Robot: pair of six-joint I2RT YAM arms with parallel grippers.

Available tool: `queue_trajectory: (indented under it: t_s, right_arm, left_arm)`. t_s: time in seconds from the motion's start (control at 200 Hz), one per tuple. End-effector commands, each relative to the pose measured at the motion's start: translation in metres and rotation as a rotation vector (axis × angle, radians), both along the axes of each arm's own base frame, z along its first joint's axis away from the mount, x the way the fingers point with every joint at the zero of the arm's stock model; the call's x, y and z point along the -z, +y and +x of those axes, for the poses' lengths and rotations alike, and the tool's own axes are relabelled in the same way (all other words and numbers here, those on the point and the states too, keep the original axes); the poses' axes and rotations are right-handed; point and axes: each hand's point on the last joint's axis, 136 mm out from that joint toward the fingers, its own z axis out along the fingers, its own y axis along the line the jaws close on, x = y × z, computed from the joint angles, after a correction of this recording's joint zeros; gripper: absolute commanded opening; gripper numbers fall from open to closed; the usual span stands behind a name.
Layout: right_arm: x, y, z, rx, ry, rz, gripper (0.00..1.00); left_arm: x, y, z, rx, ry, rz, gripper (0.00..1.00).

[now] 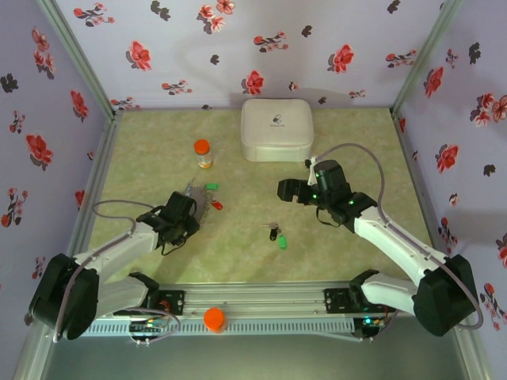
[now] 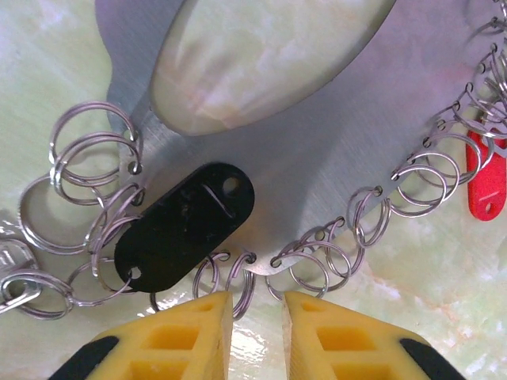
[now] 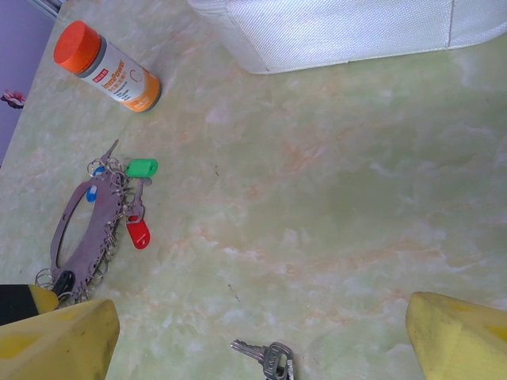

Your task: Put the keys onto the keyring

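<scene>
Left wrist view shows left tool (image 2: 257, 299) narrowly parted beside the keyring (image 2: 317, 158).

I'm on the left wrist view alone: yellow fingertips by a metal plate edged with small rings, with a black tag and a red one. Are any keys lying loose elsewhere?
Observer: Yes. A small bunch of keys with a green tag lies loose to the right of the keyring, well apart from it.
Operator: What is the right gripper doing?
Observer: The right gripper hangs open, holding nothing, on the near side of a white case.
</scene>
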Motion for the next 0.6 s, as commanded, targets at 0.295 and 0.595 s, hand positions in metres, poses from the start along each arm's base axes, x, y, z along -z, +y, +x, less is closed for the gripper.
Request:
queue_trajectory:
  t_s: [0.295, 0.595]
  right_arm:
    - [-0.004, -0.004, -0.005, 0.002, -0.019, -0.016, 0.94]
    - [-0.002, -0.004, -0.006, 0.000, -0.013, -0.015, 0.94]
  left_arm:
    - [0.006, 0.015, -0.002, -0.031, 0.015, 0.064, 0.27]
    - [0.006, 0.029, -0.002, -0.050, 0.023, 0.112, 0.33]
